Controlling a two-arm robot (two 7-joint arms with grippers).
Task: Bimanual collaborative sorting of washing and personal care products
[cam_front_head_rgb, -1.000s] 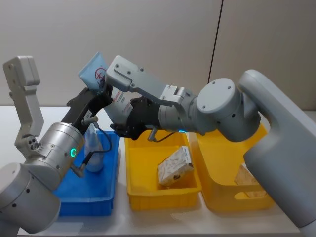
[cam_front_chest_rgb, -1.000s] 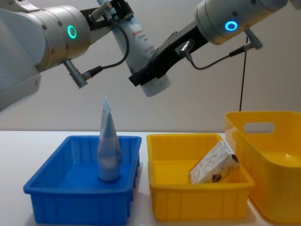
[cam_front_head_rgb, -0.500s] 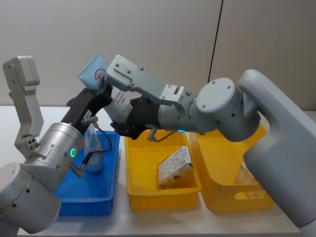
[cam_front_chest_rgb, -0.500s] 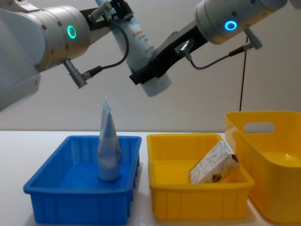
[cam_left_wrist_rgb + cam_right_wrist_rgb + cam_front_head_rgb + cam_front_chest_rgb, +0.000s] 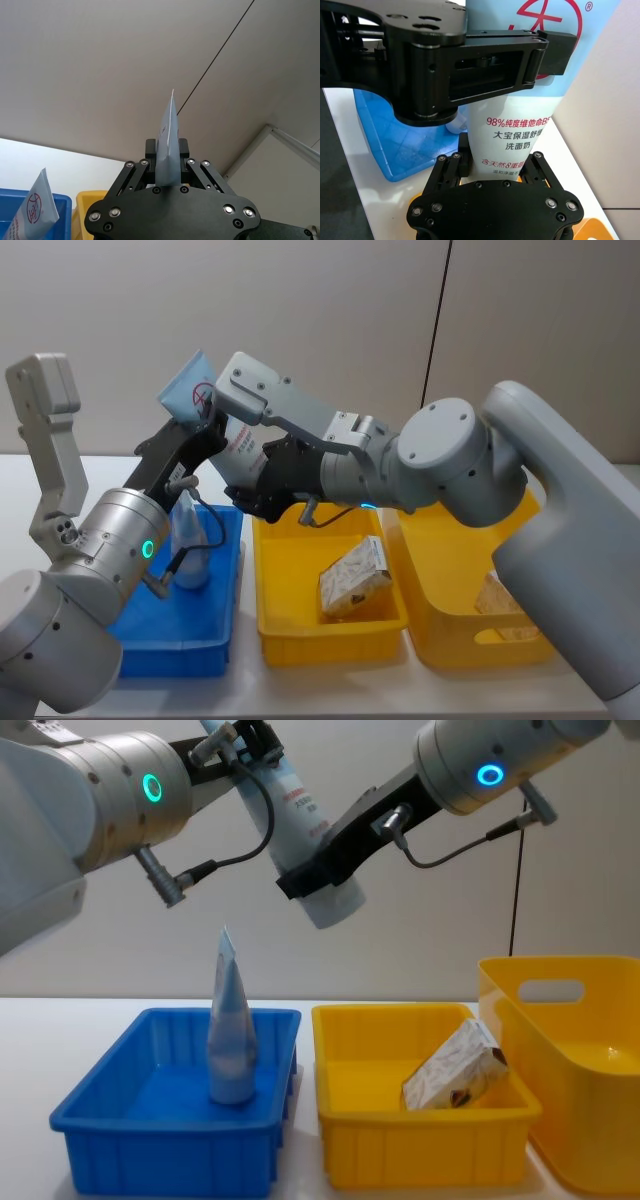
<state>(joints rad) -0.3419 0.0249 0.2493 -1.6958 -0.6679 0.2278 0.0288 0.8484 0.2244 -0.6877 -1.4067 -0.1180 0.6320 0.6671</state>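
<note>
High above my blue bin (image 5: 120, 1120), my left gripper (image 5: 240, 740) clamps the crimped end of a squeeze tube (image 5: 295, 820) while my right gripper (image 5: 315, 870) clenches its capped end. To the right of the blue bin, a small yellow bin (image 5: 370, 1160) holds a cream carton (image 5: 455, 1075). Inside the blue bin a second tube (image 5: 230, 1035) stands upright.

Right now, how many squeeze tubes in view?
2. One tube held in the air between the left gripper and right gripper; the other tube stands in the blue bin.
</note>
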